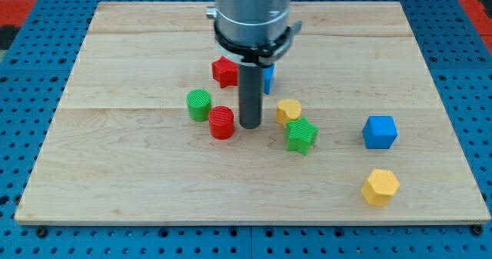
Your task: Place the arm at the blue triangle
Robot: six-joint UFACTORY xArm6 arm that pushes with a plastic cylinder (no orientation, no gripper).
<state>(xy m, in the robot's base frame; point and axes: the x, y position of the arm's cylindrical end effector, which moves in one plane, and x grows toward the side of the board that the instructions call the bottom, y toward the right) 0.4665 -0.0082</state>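
Note:
My tip rests on the board, just right of the red cylinder. A blue block, mostly hidden behind my rod, shows only as a sliver at the rod's right; its shape cannot be made out. It lies above my tip in the view. The red star sits to the left of the rod, beside the blue sliver. The green cylinder is left of the red cylinder.
A yellow block and a green star lie just right of my tip. A blue cube and a yellow hexagon sit at the view's right. The wooden board lies on a blue pegboard.

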